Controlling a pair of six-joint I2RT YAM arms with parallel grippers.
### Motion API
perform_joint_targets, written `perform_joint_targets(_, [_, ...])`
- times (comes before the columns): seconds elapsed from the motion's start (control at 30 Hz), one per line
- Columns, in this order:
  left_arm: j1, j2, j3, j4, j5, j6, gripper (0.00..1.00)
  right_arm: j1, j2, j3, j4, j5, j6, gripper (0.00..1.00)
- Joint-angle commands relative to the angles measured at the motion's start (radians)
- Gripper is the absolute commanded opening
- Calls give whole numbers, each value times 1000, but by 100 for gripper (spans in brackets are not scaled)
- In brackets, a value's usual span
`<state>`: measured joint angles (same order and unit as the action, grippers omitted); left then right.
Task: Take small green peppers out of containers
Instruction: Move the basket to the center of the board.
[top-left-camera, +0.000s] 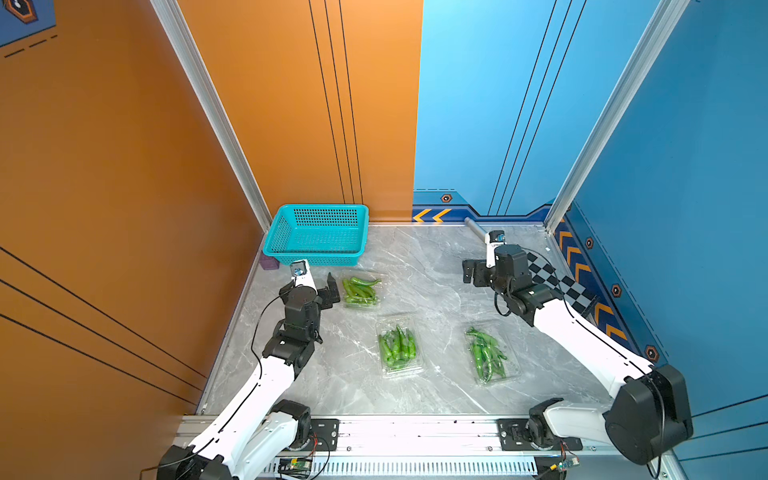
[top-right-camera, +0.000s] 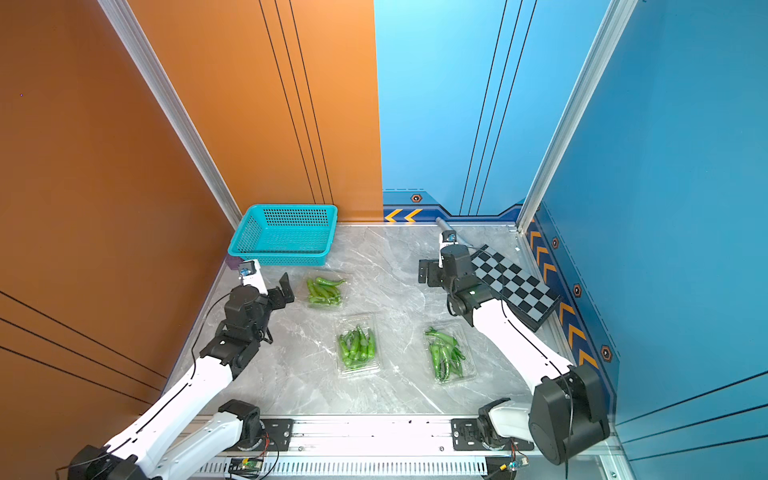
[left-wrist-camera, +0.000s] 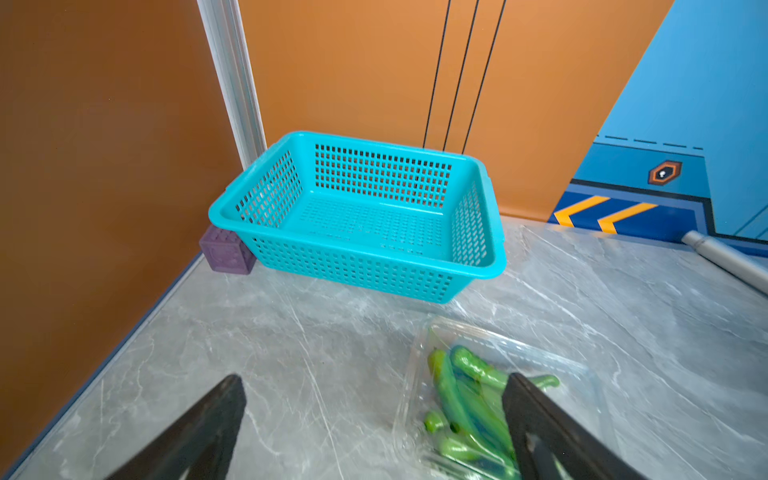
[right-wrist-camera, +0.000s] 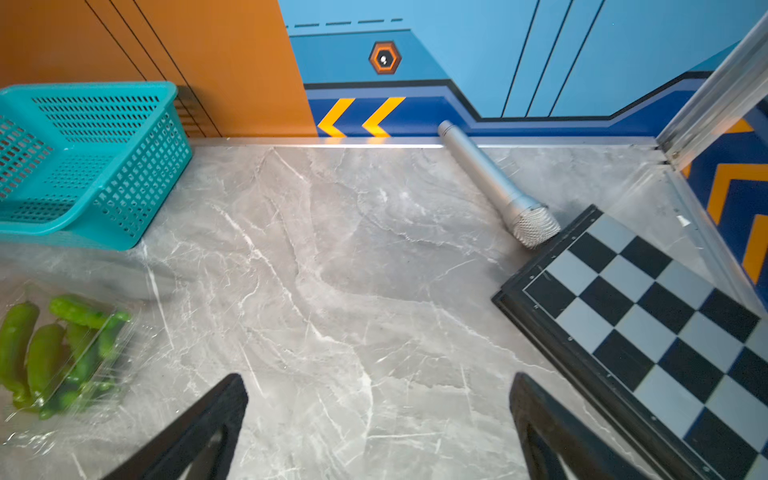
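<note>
While both arms hang above the marble table (top-left-camera: 415, 266), you have three clear containers on it, well apart from one another: one (top-left-camera: 380, 302) just beside the left gripper (left-wrist-camera: 374, 384), one (top-left-camera: 398, 322) near the middle, and one (top-left-camera: 513, 366) on the right arm's side. The small green peppers (top-left-camera: 360, 289) lie inside these three, a bunched heap in each, too overlapped to count. You cannot tell whether the lids are latched.

Your left gripper's jaws stand wide apart and hold nothing; in the left wrist view one finger overlaps the nearest container. Your right gripper (right-wrist-camera: 376, 380) is spread just as wide, holding nothing, over bare marble.

You also have one teal basket (top-left-camera: 318, 235) in the far left corner, one purple block (top-left-camera: 269, 262) against it, and one silver microphone (right-wrist-camera: 494, 183) just beside one checkerboard (right-wrist-camera: 648, 324) at the far right.
</note>
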<state>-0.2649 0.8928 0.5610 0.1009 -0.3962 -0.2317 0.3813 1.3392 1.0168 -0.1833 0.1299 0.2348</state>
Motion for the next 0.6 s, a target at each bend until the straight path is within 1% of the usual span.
perform_joint_targets(0.0, [-8,24,94,-269,122,-119,99,49,60,93,-170,2,35,100])
perform_joint_targets(0.1, [-19,72,114,-327,243,-249,99,138,117,156,-182,90,-17,100])
perform_joint_targets(0.17, [-28,102,108,-329,277,-346,99,166,181,235,-233,103,-25,100])
perform_joint_targets(0.23, [-35,124,94,-327,291,-445,99,169,255,321,-289,33,-9,100])
perform_joint_targets(0.3, [-36,133,79,-328,296,-501,99,169,313,376,-311,-54,4,100])
perform_joint_targets(0.4, [-30,94,36,-308,271,-551,99,177,390,437,-305,-125,35,100])
perform_joint_targets(0.47, [-11,54,4,-299,293,-571,99,186,441,482,-305,-172,48,100])
perform_joint_targets(0.57, [31,28,10,-336,348,-599,99,200,511,549,-306,-243,61,100])
